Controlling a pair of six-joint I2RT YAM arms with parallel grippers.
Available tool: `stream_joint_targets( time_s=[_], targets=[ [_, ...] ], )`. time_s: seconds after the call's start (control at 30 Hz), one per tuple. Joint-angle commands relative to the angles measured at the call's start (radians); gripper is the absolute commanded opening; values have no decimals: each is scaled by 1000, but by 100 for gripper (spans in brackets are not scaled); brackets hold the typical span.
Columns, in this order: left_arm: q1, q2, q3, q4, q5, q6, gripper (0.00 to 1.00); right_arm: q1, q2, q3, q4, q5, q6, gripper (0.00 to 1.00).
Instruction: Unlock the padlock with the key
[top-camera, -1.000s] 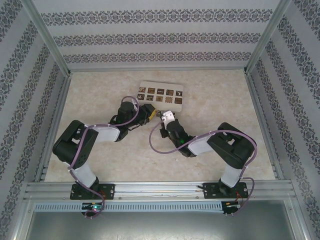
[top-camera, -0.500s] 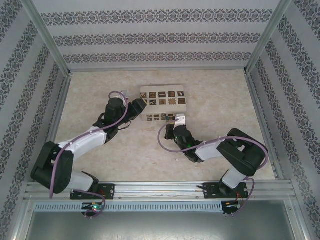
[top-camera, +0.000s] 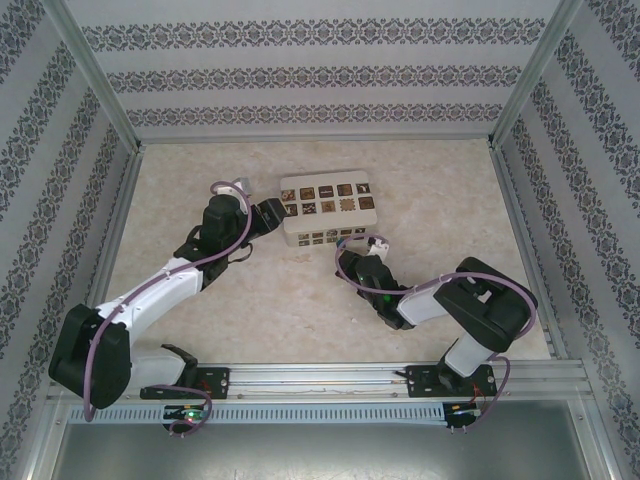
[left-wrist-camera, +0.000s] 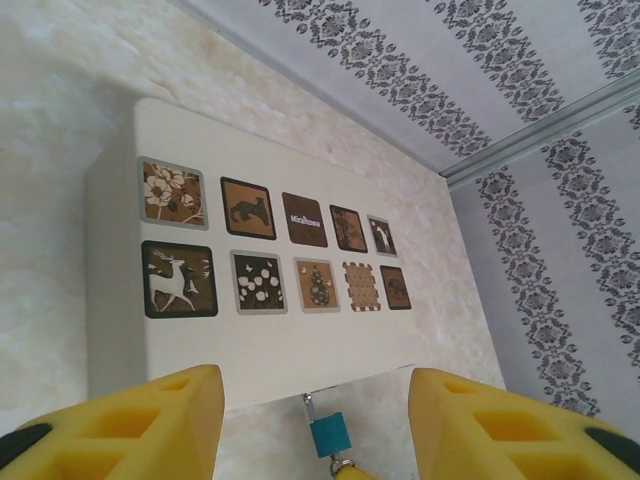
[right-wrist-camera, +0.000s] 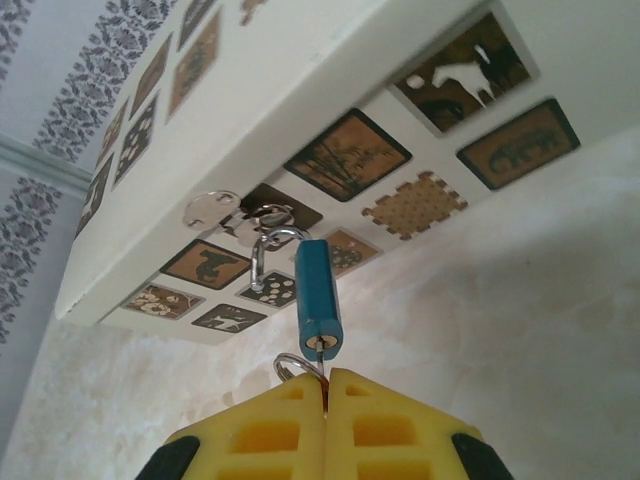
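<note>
Padlock (right-wrist-camera: 318, 300) at 12 o'clock of the right gripper (right-wrist-camera: 326, 392), just beside it, long axis along 12–6.
Hangs by its shackle (right-wrist-camera: 260, 252) from the hasp of the cream box (right-wrist-camera: 330, 90), keyhole end facing 6 o'clock. Right gripper pressed together, seemingly clamped on the key (right-wrist-camera: 323, 362), key ring (right-wrist-camera: 288, 366) at 11 o'clock. Nearer arm: right. Left gripper (left-wrist-camera: 312, 400) spread apart, holding nothing, with the padlock at 6 o'clock of the box.

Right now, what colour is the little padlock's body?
Blue; the padlock shows best in the right wrist view.
</note>
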Motion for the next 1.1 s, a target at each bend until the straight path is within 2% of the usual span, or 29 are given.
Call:
stream_joint_targets(
  time_s=[0.0,0.53,0.67,0.77,0.87,1.07],
  targets=[
    [21,-32,12,-36,-26,45,51,-14,14,-16,30,-13,115,0],
    [49,-45,-21,-37,-32,25,52,-65,99,9,11,-95,225,1],
    [52,-44,-22,-39,-33,26,52,-71,106,13,4,-106,230,10],
    [57,-42,-21,-41,-33,28,52,-73,97,11,-17,-96,235,23],
    [60,-39,-18,-46,-33,31,52,-74,81,4,-33,-83,229,30],
    [77,-39,-11,-52,-30,39,55,-78,9,2,-106,-68,163,47]
  ],
)
